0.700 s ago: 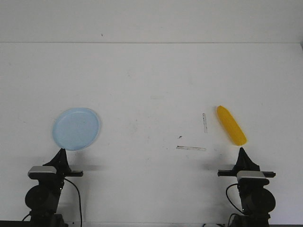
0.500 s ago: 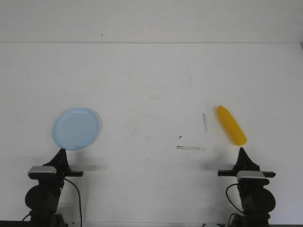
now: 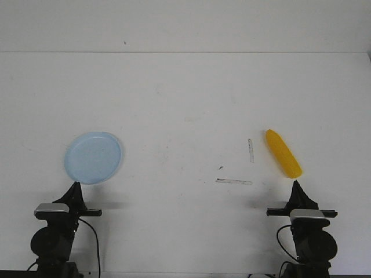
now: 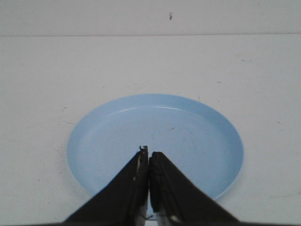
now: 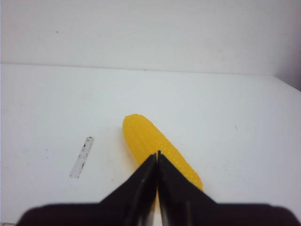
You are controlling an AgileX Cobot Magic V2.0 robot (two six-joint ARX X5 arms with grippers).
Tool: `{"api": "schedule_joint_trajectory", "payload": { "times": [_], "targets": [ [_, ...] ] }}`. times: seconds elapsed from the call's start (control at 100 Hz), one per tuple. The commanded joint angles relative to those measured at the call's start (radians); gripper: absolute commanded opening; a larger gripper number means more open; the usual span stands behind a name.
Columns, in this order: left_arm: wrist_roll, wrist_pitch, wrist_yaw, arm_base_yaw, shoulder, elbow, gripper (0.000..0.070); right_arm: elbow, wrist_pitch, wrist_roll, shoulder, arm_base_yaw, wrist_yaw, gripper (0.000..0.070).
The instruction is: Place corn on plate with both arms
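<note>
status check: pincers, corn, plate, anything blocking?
Left pincer shut, empty, at the plate. Right pincer shut, empty, at the corn. Corn lies on the table, right side, not on plate. Nothing between them but tape marks.

A lab test bench: bare scuffed white table (image 3: 185, 104), blank wall (image 3: 185, 23).
</note>
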State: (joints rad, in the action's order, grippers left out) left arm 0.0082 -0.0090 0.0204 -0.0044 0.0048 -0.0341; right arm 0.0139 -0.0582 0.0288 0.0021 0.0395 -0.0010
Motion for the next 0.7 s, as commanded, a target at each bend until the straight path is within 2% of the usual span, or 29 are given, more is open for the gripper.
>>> {"api": "schedule_joint_trajectory", "payload": {
  "times": [0.0, 0.12, 0.21, 0.26, 0.47, 0.64, 0.69],
  "targets": [
    [0.000, 0.011, -0.002, 0.000, -0.002, 0.021, 0.0000, -0.001, 0.013, -0.013, -0.001, -0.001, 0.000, 0.0006],
    [-0.006, 0.012, -0.002, 0.000, -0.002, 0.021, 0.0000, -0.001, 0.013, -0.013, -0.001, -0.001, 0.001, 0.0006],
    [-0.056, 0.022, 0.000, 0.000, -0.002, 0.021, 0.0000, -0.001, 0.013, -0.013, -0.001, -0.001, 0.001, 0.0006],
    [-0.055, 0.043, 0.000, 0.000, -0.002, 0.021, 0.0000, -0.001, 0.013, -0.013, -0.001, -0.001, 0.000, 0.0006],
    [-0.052, 0.250, -0.005, -0.001, 0.000, -0.031, 0.0000, -0.001, 0.013, -0.013, -0.001, -0.001, 0.000, 0.0006],
    [0.055, 0.248, -0.088, -0.001, 0.055, -0.235, 0.0020, -0.001, 0.013, -0.013, -0.001, -0.001, 0.000, 0.0006],
    [0.067, 0.205, -0.097, -0.001, 0.099, -0.319, 0.0058, -0.001, 0.013, -0.013, -0.001, -0.001, 0.000, 0.0005]
  ]
}}
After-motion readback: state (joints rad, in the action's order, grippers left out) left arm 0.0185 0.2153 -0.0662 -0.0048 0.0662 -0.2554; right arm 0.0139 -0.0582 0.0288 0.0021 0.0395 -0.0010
